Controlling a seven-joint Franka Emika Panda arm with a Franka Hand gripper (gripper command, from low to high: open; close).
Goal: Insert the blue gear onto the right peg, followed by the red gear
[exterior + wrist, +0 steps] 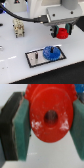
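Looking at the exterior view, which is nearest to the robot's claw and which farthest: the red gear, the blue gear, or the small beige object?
1. Red gear: inside the gripper itself.
2. Blue gear: just below, on the plate.
3. Beige object: far off toward the exterior view's left.

Exterior view raised, angled down across the white surface [12,55] from some way off, wrist view very close, looking down past the hand [48,119], blurred, shared parts apparently the red gear [62,33], the gripper and a corner of the blue gear.
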